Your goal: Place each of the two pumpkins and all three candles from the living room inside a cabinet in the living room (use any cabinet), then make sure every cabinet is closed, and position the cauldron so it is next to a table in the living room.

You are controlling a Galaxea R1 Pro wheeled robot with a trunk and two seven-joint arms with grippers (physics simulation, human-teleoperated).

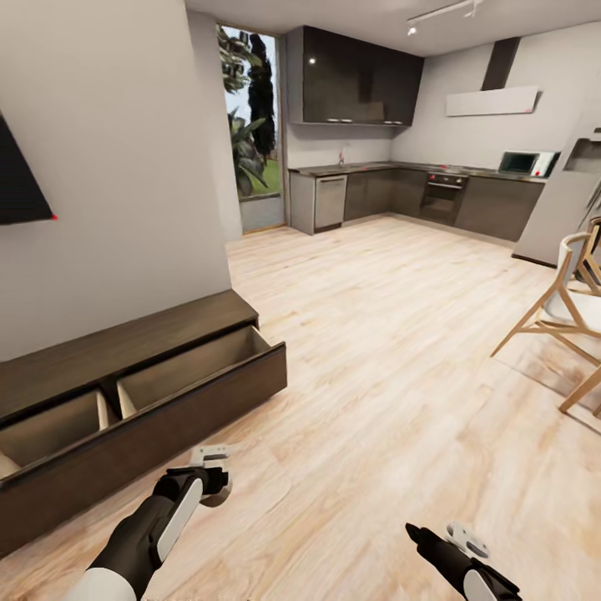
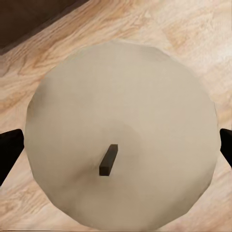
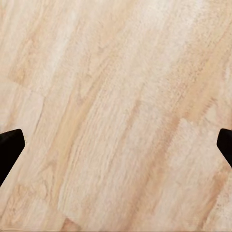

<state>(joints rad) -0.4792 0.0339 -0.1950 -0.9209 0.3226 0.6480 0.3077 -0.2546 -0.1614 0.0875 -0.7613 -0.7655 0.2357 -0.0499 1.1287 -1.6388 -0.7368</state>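
A cream candle (image 2: 145, 96) with a short dark wick sits between the black fingers of my left gripper (image 2: 116, 150), seen from above its round top. That gripper (image 1: 209, 476) hangs low over the floor, just in front of the dark-brown cabinet (image 1: 125, 342). The cabinet's wide drawer (image 1: 167, 417) is pulled out, and the parts of its two pale wood compartments that I can see are bare. My right gripper (image 1: 455, 534) is at the lower right, open over plain floorboards, its fingertips (image 3: 10, 145) far apart. Pumpkins and cauldron are out of view.
A wooden chair (image 1: 568, 317) stands at the right edge. A dark screen (image 1: 17, 184) hangs on the wall above the cabinet. A kitchen with dark units (image 1: 417, 192) lies at the back, across open wood floor (image 1: 376, 334).
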